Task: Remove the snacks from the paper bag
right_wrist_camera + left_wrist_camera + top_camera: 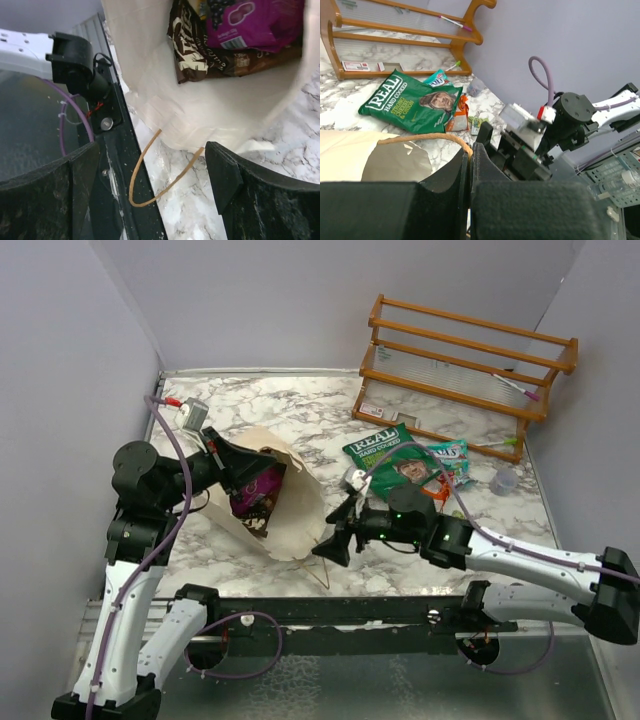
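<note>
gaping cream paper bag (298,512), crinkly magenta packet (258,483) inside

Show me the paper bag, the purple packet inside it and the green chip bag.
paper bag (298,508), top view, on its cream side wall.
purple packet (255,20), right wrist view, on its front face.
green chip bag (402,102), left wrist view, on the middle of its printed front.

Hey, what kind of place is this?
Likely a robot lab test cell: left arm and right arm bolted at a marble-pattern table, plain grey walls boxing it in.
</note>
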`<control>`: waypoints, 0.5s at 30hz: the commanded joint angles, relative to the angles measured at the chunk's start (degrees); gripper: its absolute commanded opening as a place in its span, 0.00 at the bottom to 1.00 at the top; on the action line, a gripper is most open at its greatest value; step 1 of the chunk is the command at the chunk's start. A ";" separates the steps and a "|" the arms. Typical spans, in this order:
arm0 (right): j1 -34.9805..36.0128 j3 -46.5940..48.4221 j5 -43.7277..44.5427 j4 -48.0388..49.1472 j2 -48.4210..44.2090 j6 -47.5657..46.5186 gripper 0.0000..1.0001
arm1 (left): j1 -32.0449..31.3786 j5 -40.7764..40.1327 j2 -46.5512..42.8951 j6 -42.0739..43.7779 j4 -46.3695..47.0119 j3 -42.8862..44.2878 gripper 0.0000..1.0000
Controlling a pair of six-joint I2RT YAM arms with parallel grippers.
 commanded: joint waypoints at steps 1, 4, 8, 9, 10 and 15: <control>7.84 5.20 16.33 2.84 6.77 -6.43 0.85 | -0.11 -0.66 -1.86 0.48 -2.09 -0.01 0.00; 11.08 7.67 23.69 5.98 12.32 -6.92 0.80 | -0.11 -0.77 -2.35 -0.16 -1.98 -0.19 0.00; 13.13 7.65 29.42 15.44 18.51 -8.64 0.74 | -0.11 -0.88 -2.82 -0.96 -1.51 -0.70 0.00; 13.47 7.06 29.60 19.16 19.98 -11.51 0.73 | -0.11 -0.89 -2.94 -1.03 -1.43 -0.83 0.00; 13.88 6.25 30.17 22.84 21.34 -14.69 0.73 | -0.11 -0.98 -2.92 -1.15 -1.34 -0.90 0.00; 15.29 4.00 29.91 34.29 26.55 -32.12 0.81 | -0.11 -0.58 -3.28 -1.86 -1.08 -1.32 0.00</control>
